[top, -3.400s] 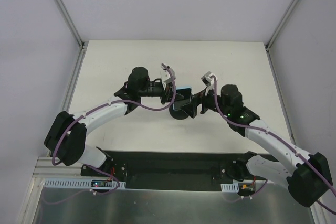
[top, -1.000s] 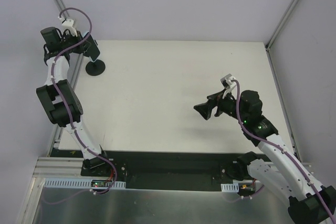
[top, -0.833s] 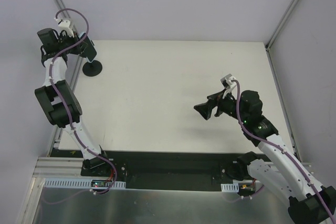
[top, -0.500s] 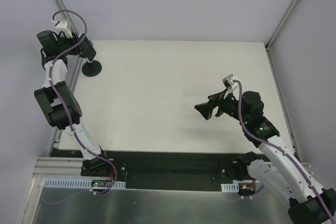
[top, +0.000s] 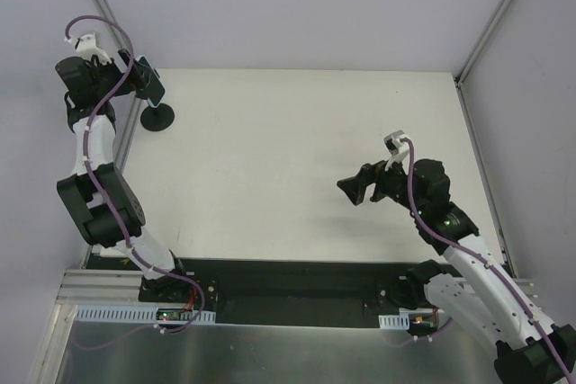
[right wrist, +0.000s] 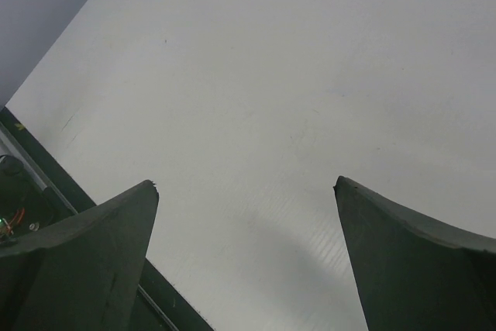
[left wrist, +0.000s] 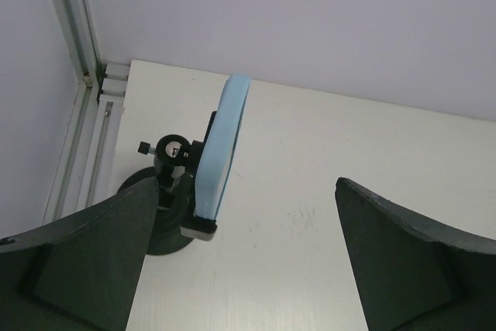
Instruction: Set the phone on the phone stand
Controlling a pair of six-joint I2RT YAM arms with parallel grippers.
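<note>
The phone stands edge-on in the left wrist view, its pale blue edge facing me and its lower end resting in the cradle of the black phone stand. The stand's round base sits at the table's far left corner, with the phone dark above it. My left gripper is open, its fingers spread wide on either side and drawn back from the phone, touching nothing. My right gripper hovers open over the right half of the table, and in its wrist view this gripper holds nothing.
The white table is walled on three sides. A metal frame rail runs along the left edge close beside the stand. The dark mounting strip lies at the near edge.
My left gripper has opened, letting go of the phone on the stand, and has drawn back to the left. The right arm has barely shifted.
</note>
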